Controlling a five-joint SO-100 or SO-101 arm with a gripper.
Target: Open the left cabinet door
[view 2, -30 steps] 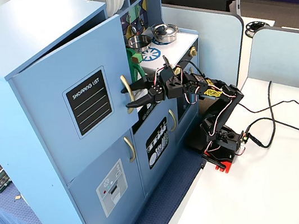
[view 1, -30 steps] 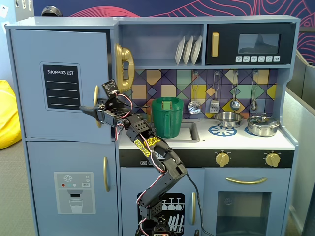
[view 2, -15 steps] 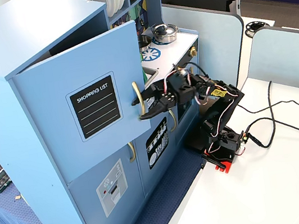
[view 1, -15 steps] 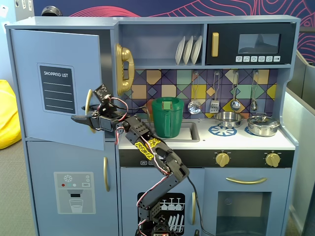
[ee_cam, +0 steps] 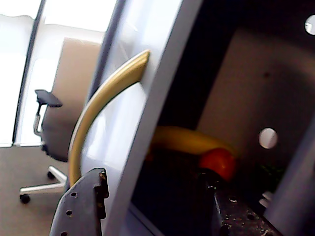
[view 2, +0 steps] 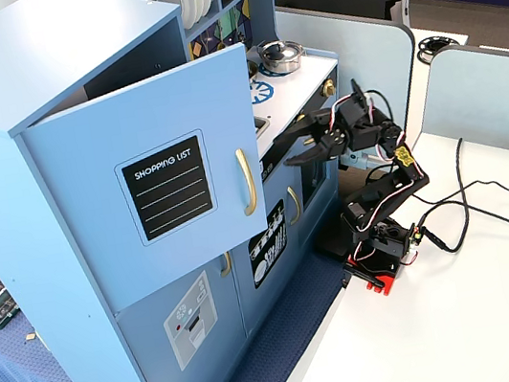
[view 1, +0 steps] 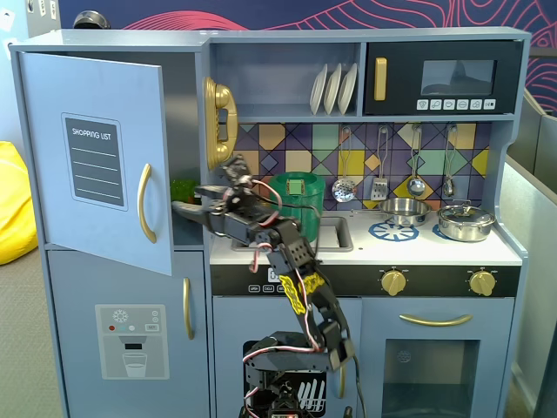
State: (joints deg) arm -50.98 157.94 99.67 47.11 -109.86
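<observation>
A: Starting at the left edge of the toy kitchen [view 1: 365, 252], where does the left cabinet door [view 1: 96, 157] stand?

B: Partly swung out from the top left corner, hinged along its left edge. In a fixed view its free right edge hangs clear of the cabinet front, and a dark gap shows behind it. The black shopping-list board [view 1: 93, 160] sits on the left half of the panel, the curved gold handle [view 1: 144, 203] near the right edge.

A: And from the side?

B: The same door [view 2: 152, 183] juts out from the cabinet's front corner, handle [view 2: 246, 182] by its free edge.

A: Where is the gripper [view 1: 185, 207]?

B: Just right of the door's free edge, at the level of the handle's lower half. Its jaws are apart. In the wrist view one finger [ee_cam: 81, 206] lies outside the panel below the handle [ee_cam: 101, 101], the other inside, with the door's edge between them; I cannot tell whether either touches it.

A: Anything inside?

B: A yellow banana [ee_cam: 189, 140] and something orange-red [ee_cam: 218, 162], blurred.

A: Further right?

B: A gold toy phone [view 1: 219, 122], white plates [view 1: 334, 88], a green basket [view 1: 298, 195] by the sink, two pots [view 1: 466, 222] at the counter's right end.
</observation>
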